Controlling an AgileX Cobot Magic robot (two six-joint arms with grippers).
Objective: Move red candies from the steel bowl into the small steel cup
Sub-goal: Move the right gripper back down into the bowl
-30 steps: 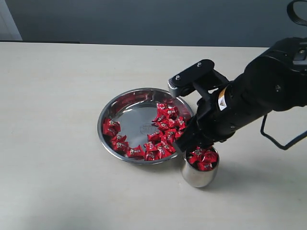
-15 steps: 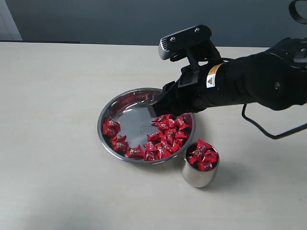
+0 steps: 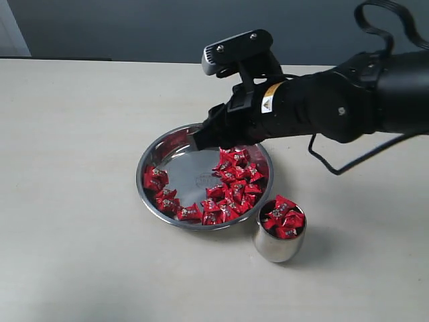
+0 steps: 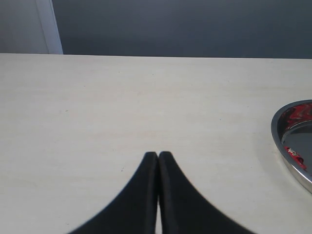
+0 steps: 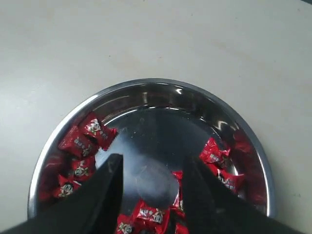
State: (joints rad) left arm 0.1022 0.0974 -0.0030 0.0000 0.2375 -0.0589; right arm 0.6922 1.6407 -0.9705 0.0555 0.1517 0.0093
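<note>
Seen from the exterior camera, the black right gripper hung above the far side of the wide, shallow polished steel bowl. Shiny red wrapped candies lay in the bowl, and more filled the small steel cup just beside it. Only the right wrist camera showed that gripper's jaws apart and empty. Only the left wrist camera showed the black left gripper, its jaws together above the pale table.
</note>
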